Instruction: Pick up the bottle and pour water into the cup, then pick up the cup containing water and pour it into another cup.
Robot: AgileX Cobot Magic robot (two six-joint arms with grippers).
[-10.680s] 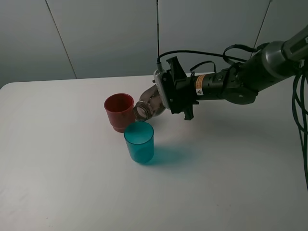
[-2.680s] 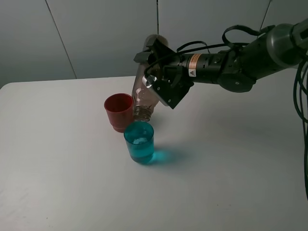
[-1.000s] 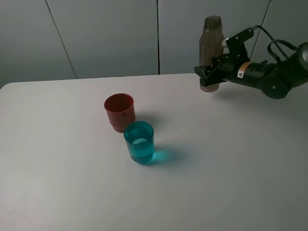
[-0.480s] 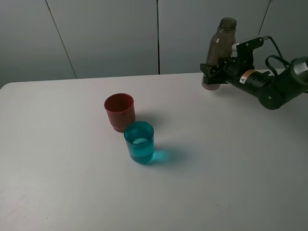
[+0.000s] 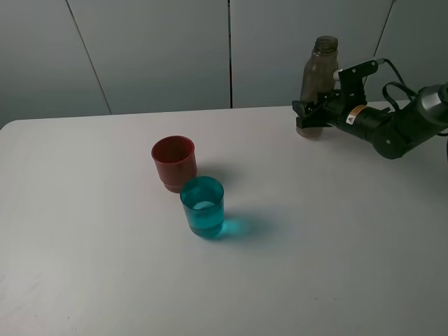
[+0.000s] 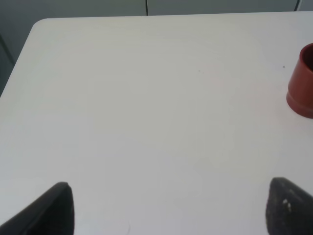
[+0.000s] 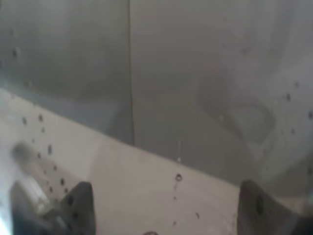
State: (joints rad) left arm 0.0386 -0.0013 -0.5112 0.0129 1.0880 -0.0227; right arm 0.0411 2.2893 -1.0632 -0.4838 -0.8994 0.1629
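The smoky bottle [image 5: 318, 70] is upright at the table's far right, near the back edge, with my right gripper [image 5: 313, 117] shut on its lower part. Whether its base touches the table I cannot tell. In the right wrist view the bottle [image 7: 186, 98] wall, dotted with droplets, fills the picture between the fingertips [image 7: 80, 203]. The teal cup [image 5: 203, 206] stands mid-table with water in it. Just behind it to the left stands the red cup [image 5: 173, 162], which also shows at the edge of the left wrist view [image 6: 303, 81]. My left gripper [image 6: 173, 203] is open over bare table.
The white table [image 5: 105, 266] ends at a grey panelled wall behind. My right arm [image 5: 392, 126] reaches in from the right, with black cables trailing behind it. The left arm does not show in the exterior view.
The bottle has shifted far right and come down a little. Much earlier it leaned; now it is upright. Both cups have stayed put.
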